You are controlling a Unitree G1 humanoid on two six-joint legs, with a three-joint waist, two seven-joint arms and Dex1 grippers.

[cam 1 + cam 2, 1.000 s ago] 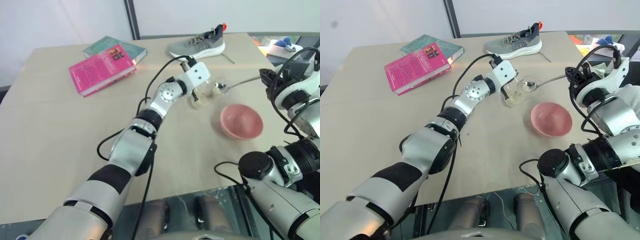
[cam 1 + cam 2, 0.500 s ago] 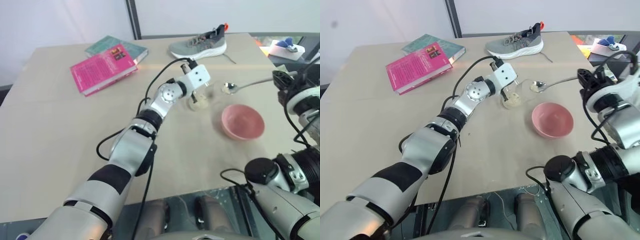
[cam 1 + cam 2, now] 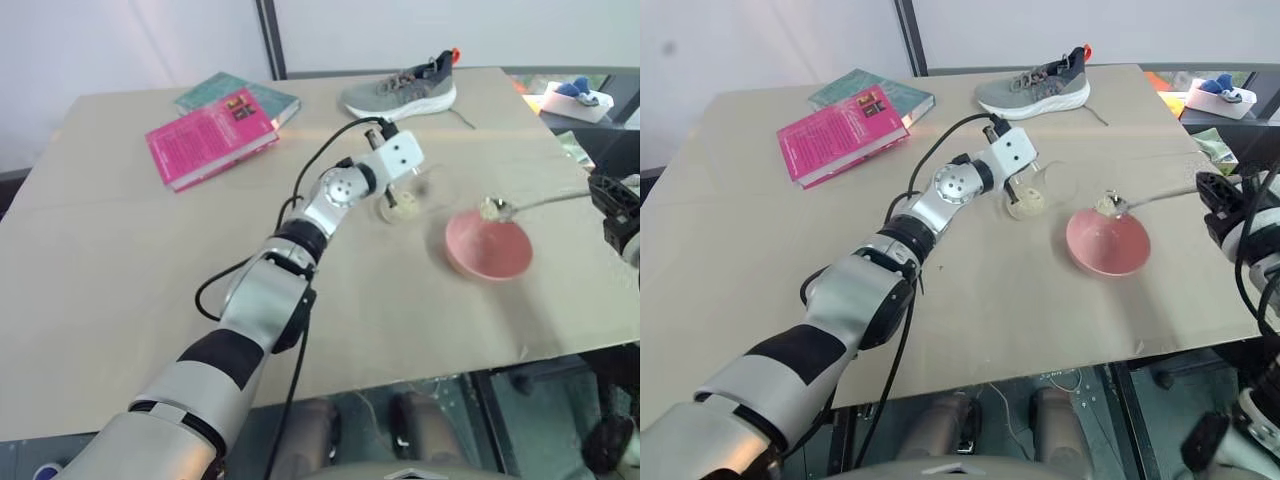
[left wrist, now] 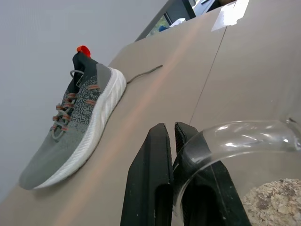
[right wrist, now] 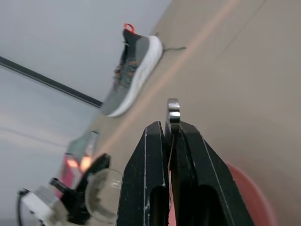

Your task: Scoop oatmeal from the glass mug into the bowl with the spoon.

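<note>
The glass mug [image 3: 403, 199] stands mid-table with a low heap of oatmeal [image 4: 277, 200] in it. My left gripper [image 4: 170, 129] is shut on the mug's glass handle. To the mug's right sits the pink bowl [image 3: 488, 249]. The spoon [image 3: 1108, 205] hangs level over the bowl's far rim and carries a small pile of oatmeal. Its long handle runs right into my right gripper [image 3: 1206, 189], which is shut on the handle's end [image 5: 173, 113].
A pink book [image 3: 210, 135] and a teal book [image 3: 240, 94] lie at the back left. A grey sneaker [image 3: 400, 90] rests at the back middle. A white object [image 3: 575, 96] sits beyond the table's right edge. The table's front edge runs close below the bowl.
My right gripper has pulled back to the right, carrying the spoon with oatmeal from the mug to above the bowl's far rim. The left gripper and mug stayed put.
</note>
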